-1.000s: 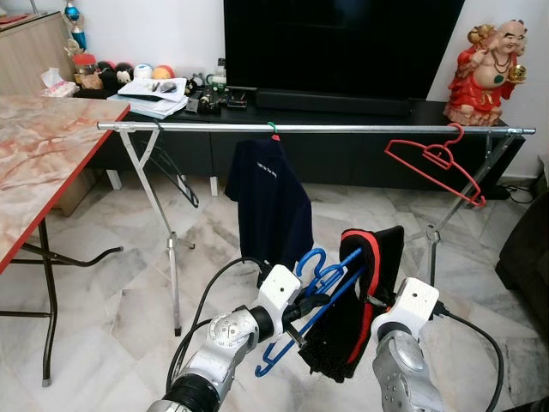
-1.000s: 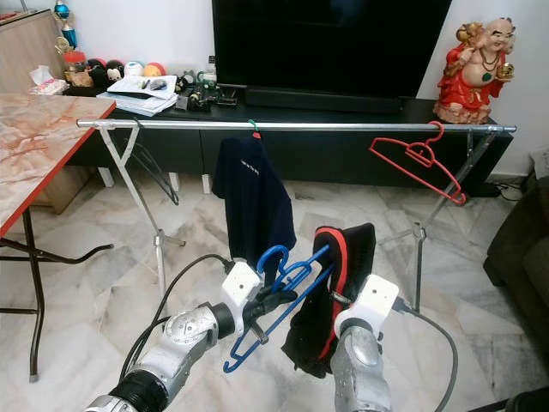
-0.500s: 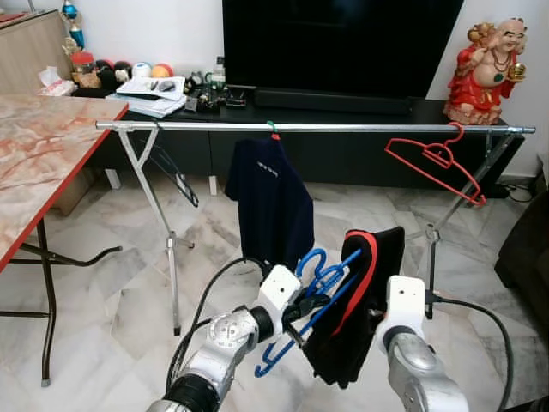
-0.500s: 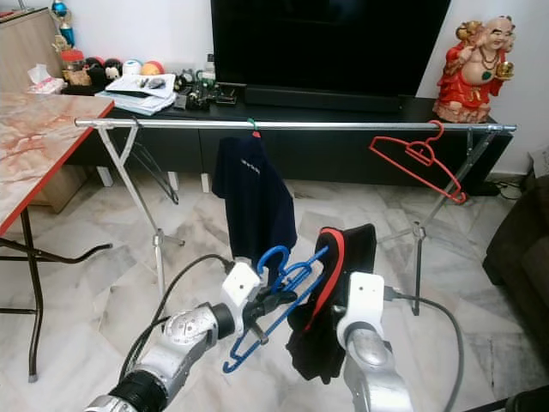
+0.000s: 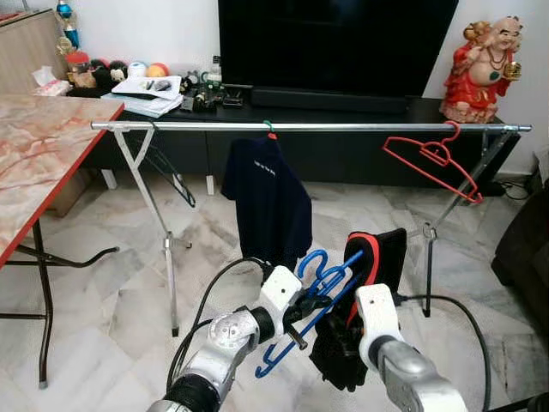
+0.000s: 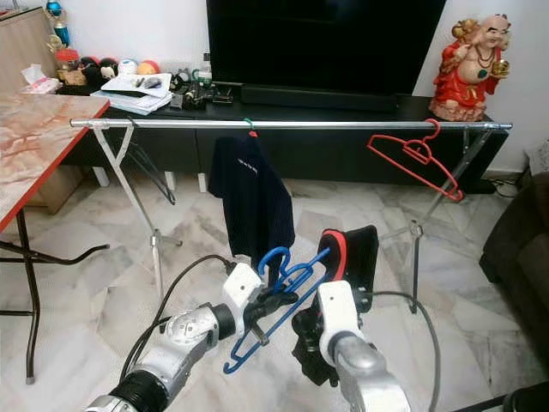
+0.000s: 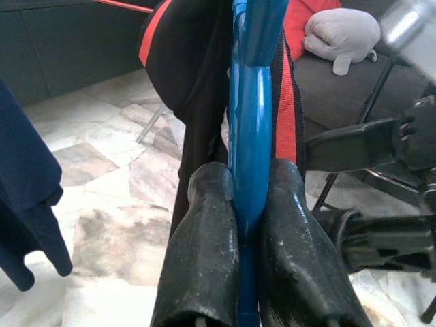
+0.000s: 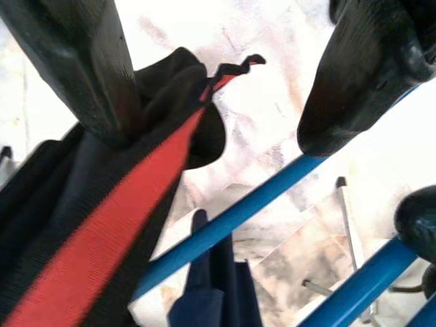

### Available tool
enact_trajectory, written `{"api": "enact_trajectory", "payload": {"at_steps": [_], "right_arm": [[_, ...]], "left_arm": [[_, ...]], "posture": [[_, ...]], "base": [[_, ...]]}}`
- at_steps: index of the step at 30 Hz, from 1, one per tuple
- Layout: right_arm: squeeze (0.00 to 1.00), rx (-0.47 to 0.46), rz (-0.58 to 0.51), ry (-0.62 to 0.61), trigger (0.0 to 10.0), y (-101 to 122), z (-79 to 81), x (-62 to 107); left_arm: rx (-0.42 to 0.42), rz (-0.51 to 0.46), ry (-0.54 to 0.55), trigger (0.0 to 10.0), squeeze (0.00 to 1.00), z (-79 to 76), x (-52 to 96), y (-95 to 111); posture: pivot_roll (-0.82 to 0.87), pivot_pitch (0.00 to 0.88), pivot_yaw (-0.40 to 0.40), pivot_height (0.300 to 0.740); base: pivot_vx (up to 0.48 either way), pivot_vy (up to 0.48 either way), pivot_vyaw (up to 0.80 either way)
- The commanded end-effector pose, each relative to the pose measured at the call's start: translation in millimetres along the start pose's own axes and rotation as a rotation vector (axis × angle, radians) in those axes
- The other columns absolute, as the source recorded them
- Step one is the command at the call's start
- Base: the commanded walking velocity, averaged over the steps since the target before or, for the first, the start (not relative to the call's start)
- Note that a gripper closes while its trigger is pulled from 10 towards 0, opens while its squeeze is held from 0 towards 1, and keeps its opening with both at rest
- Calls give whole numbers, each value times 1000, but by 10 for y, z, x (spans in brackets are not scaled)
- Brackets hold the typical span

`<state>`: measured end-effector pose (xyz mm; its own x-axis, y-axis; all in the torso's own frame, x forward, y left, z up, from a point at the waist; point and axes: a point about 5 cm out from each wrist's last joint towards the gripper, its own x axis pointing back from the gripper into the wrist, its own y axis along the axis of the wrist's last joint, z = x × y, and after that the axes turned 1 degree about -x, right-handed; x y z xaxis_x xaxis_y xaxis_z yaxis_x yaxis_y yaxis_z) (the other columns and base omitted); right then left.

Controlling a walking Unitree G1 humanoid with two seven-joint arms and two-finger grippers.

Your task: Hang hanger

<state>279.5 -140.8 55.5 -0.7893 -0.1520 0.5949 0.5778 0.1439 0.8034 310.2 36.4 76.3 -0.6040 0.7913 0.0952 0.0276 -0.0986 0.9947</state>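
A blue hanger (image 5: 322, 279) is clamped in my left gripper (image 5: 300, 311), which is shut on its lower bar (image 7: 248, 136) low in front of me. A black garment with red trim (image 5: 382, 257) drapes over the hanger's right side. My right gripper (image 8: 211, 136) is open right at that garment, fingers (image 8: 75, 68) apart around its red stripe (image 8: 102, 252) without pinching it. The silver rail (image 5: 343, 127) runs across ahead and higher up. It carries a navy shirt (image 5: 266, 202) and an empty red hanger (image 5: 433, 159).
A marble table with a red edge (image 5: 34, 163) stands to the left. A black hanger (image 5: 171, 176) dangles near the rack's left leg (image 5: 167, 249). Behind the rail are a dark TV console (image 5: 343, 107) and a red statue (image 5: 476, 60). A dark sofa (image 5: 527, 249) is at the right.
My right arm has swung left toward the hanger, and the black and red garment now hangs lower and more bunched. The left gripper keeps its hold on the blue hanger.
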Motion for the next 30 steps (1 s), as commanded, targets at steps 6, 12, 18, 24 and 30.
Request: {"api": "enact_trajectory", "payload": {"at_steps": [6, 12, 18, 24, 30], "right_arm": [[941, 0, 29, -55, 10000, -40, -43, -64], [0, -7, 17, -86, 10000, -31, -79, -148], [0, -6, 0, -102, 10000, 4, -85, -222], [0, -14, -12, -205, 10000, 6, -201, -285], [0, -29, -37, -239, 10000, 34, -261, -330]], "left_arm": [[-26, -30, -10, 0, 0, -2, -27, 70], [-27, -31, -17, 0, 0, -11, -40, 78], [-28, -34, -22, 0, 0, -21, -50, 86], [-29, -36, -21, 0, 0, -25, -44, 82], [-30, -38, -23, 0, 0, -33, -45, 82]], "posture": [[-130, 0, -56, 740], [-129, 0, -54, 740], [-122, 0, -57, 740], [-114, 0, -60, 740], [-116, 0, -61, 740]], "base": [[0, 0, 0], [0, 0, 0], [0, 0, 0], [0, 0, 0], [0, 0, 0]]}}
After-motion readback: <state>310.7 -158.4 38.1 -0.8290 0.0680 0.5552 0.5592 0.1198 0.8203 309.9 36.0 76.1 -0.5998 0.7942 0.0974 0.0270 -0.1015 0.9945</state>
